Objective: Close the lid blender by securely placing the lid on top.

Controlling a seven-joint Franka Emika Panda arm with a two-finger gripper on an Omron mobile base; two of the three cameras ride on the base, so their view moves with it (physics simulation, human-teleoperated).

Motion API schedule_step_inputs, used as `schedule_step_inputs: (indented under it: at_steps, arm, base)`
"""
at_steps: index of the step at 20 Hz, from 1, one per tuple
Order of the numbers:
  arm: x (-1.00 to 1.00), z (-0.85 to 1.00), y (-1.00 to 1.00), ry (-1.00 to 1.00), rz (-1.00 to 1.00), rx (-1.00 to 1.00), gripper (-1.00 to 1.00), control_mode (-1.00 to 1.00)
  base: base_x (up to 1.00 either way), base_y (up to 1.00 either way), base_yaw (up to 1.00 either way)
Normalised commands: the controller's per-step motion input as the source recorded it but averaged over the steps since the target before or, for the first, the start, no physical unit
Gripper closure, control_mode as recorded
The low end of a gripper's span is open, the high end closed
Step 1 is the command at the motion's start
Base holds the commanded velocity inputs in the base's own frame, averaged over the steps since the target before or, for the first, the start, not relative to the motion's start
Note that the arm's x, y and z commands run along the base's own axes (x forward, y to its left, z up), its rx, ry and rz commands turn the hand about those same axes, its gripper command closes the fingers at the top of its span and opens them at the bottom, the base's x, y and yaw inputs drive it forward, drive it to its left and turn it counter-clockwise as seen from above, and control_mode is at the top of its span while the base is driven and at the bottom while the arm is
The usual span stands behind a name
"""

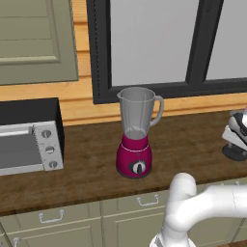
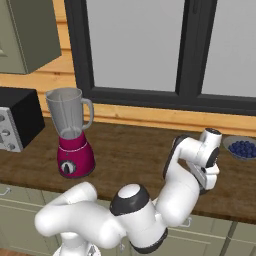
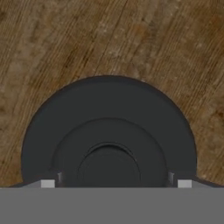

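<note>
Dark wood table [image 1: 87, 164] along the wall, pale green drawers with metal handles [image 1: 51, 216] below. Silver toaster oven [image 1: 30, 137] with three knobs at the table's left end. Bowl of blueberries [image 2: 242, 148] on the table, far right. Black-framed window [image 1: 154, 43] behind; green wall cabinet [image 1: 36, 38] upper left.

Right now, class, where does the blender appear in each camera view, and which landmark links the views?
Left base view: blender at centre, right of the toaster oven.
Right base view: blender left of centre.
Hand view: looks down on the lid lying on wood.
Shared landmark: the wooden counter.
</note>
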Motion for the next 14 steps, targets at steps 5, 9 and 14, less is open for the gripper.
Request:
schedule_step_inputs:
  at_steps: [5, 9, 14]
  arm:
    - [0.06, 0.00, -0.18, -0.01, 0.00, 0.00, -1.00, -1.00]
    - [0.00, -0.08, -0.15, -0.01, 0.00, 0.00, -1.00, -1.00]
    - [0.00, -0.31, -0.30, -0.01, 0.02, -0.06, -1.00, -1.00]
  base:
    - [0.00, 0.00, 0.00]
    - [0.00, 0.00, 0.00]
    - [0.00, 0.00, 0.00]
